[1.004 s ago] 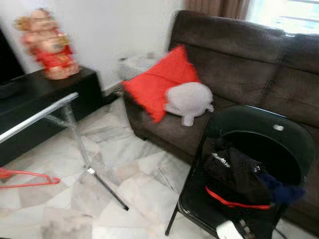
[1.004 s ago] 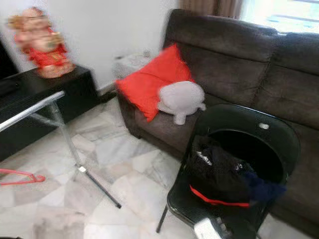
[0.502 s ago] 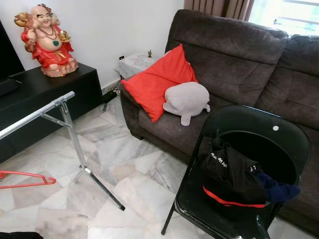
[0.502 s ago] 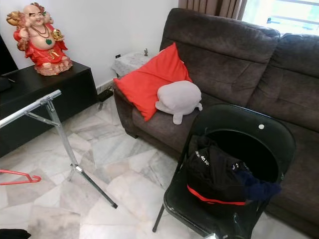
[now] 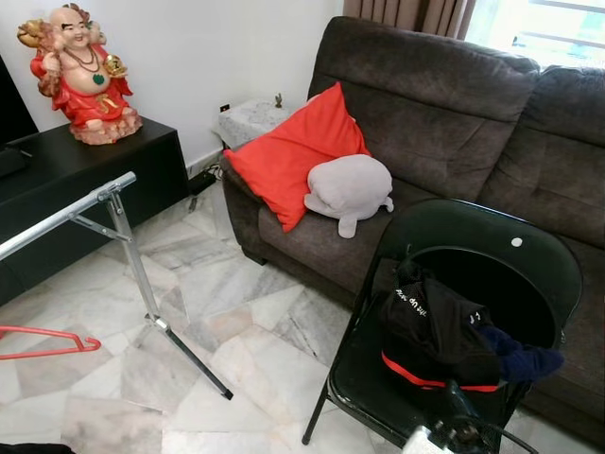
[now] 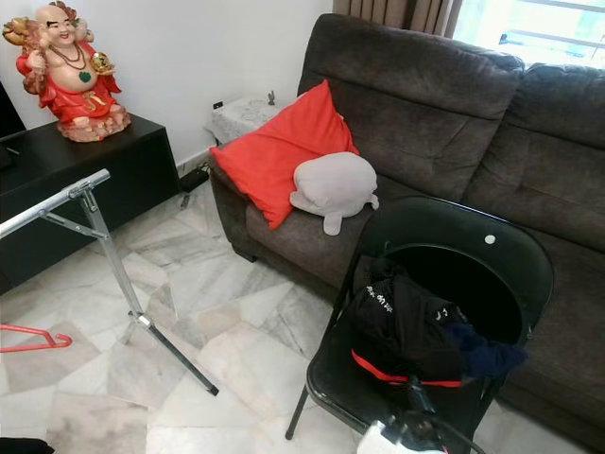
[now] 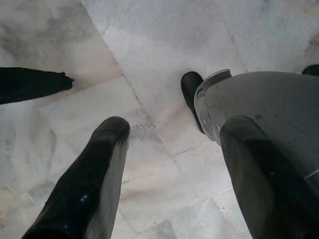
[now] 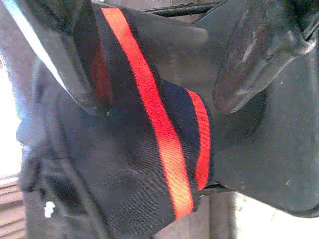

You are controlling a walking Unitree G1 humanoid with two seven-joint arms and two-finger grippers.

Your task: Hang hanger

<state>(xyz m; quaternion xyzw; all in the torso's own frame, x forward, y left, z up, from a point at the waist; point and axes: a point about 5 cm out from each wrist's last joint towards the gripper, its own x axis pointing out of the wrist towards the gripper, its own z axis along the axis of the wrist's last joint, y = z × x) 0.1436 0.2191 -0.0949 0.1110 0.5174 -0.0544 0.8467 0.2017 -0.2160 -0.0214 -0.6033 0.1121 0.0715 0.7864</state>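
Black-fingered right tool [image 8: 154,64] gapes above garment [image 8: 124,164] on chair [image 5: 473,246].

Red cushion [image 5: 288,156] and grey plush [image 5: 350,189] on brown sofa [image 5: 454,123]

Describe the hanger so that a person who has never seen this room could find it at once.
Start from the dark brown sofa and look across the marble floor to the metal rack that stands in front of the black cabinet. The hanger is up off the floor, at about the height of the rack's top bar, on the robot's left. It is thin and bright red, the only red thing seen against the pale floor.
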